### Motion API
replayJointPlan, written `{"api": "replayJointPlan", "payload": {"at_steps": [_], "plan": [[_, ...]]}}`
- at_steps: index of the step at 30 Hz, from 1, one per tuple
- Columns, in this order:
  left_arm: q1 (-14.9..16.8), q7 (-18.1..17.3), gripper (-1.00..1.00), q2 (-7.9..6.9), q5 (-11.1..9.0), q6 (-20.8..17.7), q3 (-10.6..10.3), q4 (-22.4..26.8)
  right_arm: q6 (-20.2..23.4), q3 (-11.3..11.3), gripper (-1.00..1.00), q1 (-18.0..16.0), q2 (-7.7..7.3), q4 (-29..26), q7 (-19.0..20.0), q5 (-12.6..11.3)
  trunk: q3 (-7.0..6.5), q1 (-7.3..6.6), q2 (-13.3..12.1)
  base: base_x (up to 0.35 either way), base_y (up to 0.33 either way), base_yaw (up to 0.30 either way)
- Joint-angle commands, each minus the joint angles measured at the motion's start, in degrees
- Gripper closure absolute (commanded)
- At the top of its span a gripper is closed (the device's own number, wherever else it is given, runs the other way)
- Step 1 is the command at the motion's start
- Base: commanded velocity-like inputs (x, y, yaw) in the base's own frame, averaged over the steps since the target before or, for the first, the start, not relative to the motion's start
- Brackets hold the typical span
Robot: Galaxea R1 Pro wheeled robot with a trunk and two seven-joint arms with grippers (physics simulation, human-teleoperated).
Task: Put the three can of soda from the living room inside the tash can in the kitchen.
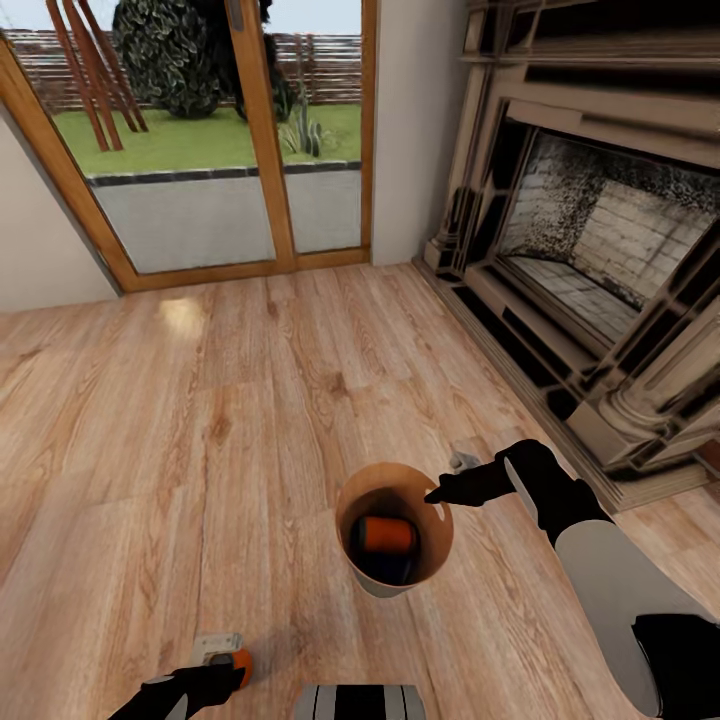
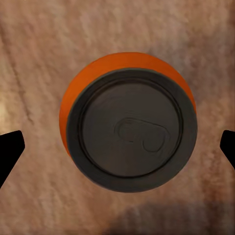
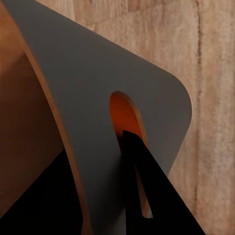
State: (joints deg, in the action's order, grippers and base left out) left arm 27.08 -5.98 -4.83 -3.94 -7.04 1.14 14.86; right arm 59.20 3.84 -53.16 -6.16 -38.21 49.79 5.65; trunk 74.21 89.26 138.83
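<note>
The trash can (image 1: 352, 498) hangs just above the wood floor with my right gripper (image 1: 437, 495) shut on its rim. Inside it lie an orange soda can (image 1: 388, 535) and a dark blue one (image 1: 397, 572). In the right wrist view a black finger (image 3: 147, 191) passes through a slot in the bin's grey wall (image 3: 93, 93). A second orange can (image 1: 240, 660) stands on the floor at the near left, beside my left gripper (image 1: 222, 680). The left wrist view looks down on its grey top (image 2: 129, 127), with the open fingers (image 2: 11, 149) apart on either side, not touching it.
A large fireplace (image 1: 600, 260) with a raised hearth runs along the right side, close to my right arm. Glazed wooden doors (image 1: 230, 130) to a garden stand ahead. Bare wood floor (image 1: 230, 400) stretches between them. My base's front edge (image 1: 360, 700) shows at the bottom.
</note>
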Motion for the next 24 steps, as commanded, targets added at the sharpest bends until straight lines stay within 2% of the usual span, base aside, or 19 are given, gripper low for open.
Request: {"api": "replayJointPlan", "payload": {"at_steps": [1,3,7,24], "plan": [[0.0,0.0,-1.00,0.00,0.0,0.0,0.0,0.0,0.8,-0.1,1.00,0.0,0.03,0.0,0.2,-1.7,0.00,0.00,0.0,-0.003,0.000,0.000],[0.0,0.0,-1.00,0.00,0.0,0.0,0.0,0.0,0.8,-0.1,1.00,0.0,0.05,0.0,0.2,-1.7,0.00,0.00,0.0,-0.002,0.000,0.000],[0.0,0.1,-1.00,0.00,0.0,0.0,0.0,0.0,0.8,-0.1,1.00,0.0,0.08,0.0,0.2,-1.6,0.71,0.87,1.6,0.000,0.000,0.000],[0.1,0.0,-1.00,0.00,0.0,-0.1,0.0,0.1,0.8,0.0,1.00,0.0,0.09,0.0,0.2,-1.5,0.71,0.87,1.6,0.035,0.000,0.000]]}}
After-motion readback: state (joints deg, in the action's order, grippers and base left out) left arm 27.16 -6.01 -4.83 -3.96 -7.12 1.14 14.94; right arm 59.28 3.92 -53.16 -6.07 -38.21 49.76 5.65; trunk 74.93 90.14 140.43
